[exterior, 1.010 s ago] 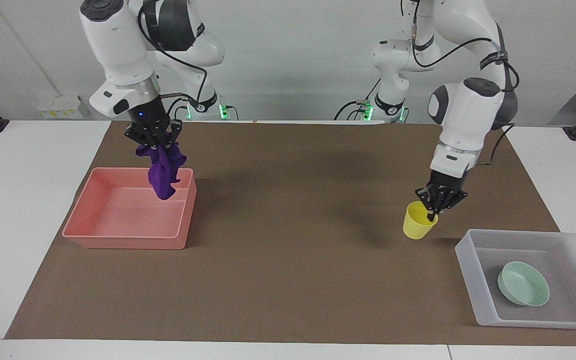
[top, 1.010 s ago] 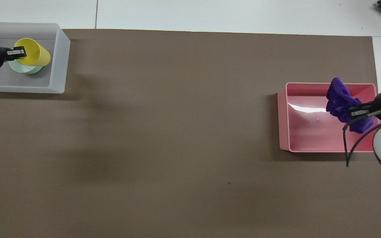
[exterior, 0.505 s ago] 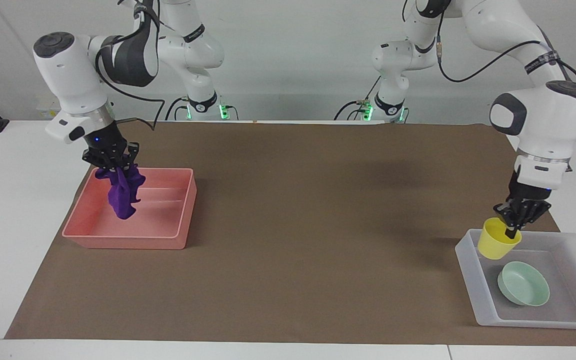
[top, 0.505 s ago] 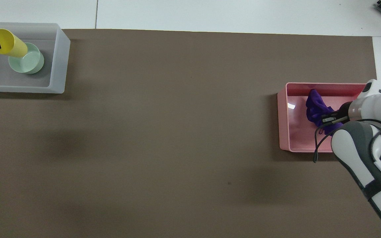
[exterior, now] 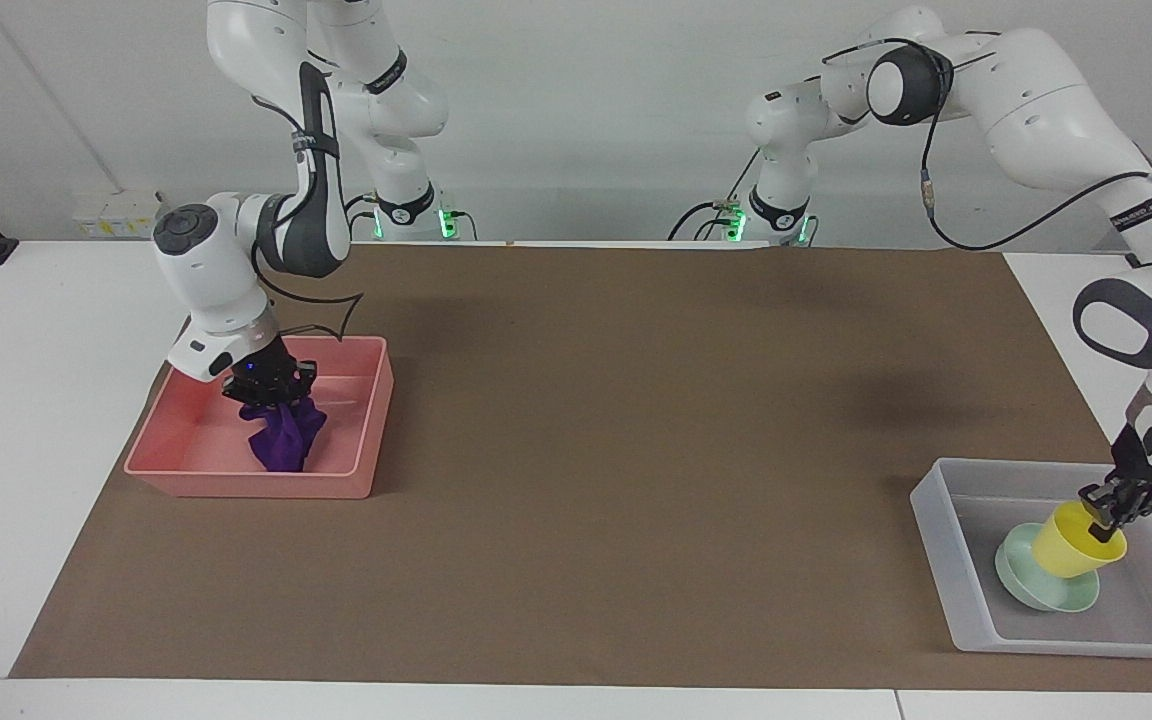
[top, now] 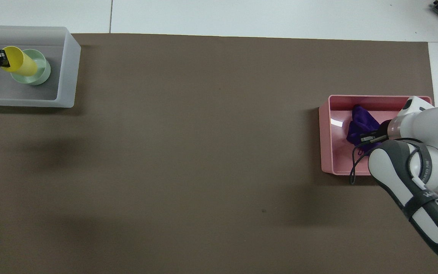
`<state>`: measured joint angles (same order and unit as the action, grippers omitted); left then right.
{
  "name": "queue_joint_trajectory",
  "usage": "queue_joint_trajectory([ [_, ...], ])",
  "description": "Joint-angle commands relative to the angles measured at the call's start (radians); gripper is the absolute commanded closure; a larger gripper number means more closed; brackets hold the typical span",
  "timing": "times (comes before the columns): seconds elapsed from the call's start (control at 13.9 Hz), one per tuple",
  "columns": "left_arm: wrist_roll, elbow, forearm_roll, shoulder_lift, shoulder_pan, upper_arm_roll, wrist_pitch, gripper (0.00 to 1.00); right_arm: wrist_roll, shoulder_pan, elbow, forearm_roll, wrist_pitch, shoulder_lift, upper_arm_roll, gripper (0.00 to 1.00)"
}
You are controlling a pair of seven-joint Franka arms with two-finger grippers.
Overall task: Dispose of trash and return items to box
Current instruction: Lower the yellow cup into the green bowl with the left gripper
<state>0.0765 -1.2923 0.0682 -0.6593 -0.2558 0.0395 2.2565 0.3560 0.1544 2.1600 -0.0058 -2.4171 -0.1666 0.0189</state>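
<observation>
Left end effector (exterior: 1104,517) is pinched on the rim of the small yellow plastic cup (exterior: 1071,546), resting tilted in the shallow mint-green round bowl (exterior: 1028,588) inside the translucent whitish tray (exterior: 941,545); I'd release next. Right end effector (exterior: 271,396) grips the deep-purple cloth wad (exterior: 285,440), low in the pink rectangular tray (exterior: 186,440); I'd let go.

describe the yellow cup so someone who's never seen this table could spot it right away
Start at the brown mat and go to the left arm's end of the table, where a translucent whitish box sits at the edge farther from the robots. Inside it lies a mint-green bowl, and the yellow cup sits tilted in that bowl, its rim pinched by the left gripper. It is the only yellow thing here.
</observation>
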Motion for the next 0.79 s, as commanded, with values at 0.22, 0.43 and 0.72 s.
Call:
queue_joint_trajectory([
  [0.22,0.022,-0.088,0.03,0.023,-0.017,0.01,0.043,1.0,-0.109,-0.004,-0.005,-0.01,-0.016,0.004,0.01,0.0],
  [0.43,0.02,-0.079,0.016,0.023,-0.005,0.007,0.026,0.38,-0.14,-0.006,-0.028,-0.01,0.024,0.05,0.022,0.0],
  [0.72,0.051,-0.082,0.016,0.084,0.018,0.006,0.002,0.0,-0.251,-0.056,-0.109,-0.01,0.176,0.11,0.027,0.0],
])
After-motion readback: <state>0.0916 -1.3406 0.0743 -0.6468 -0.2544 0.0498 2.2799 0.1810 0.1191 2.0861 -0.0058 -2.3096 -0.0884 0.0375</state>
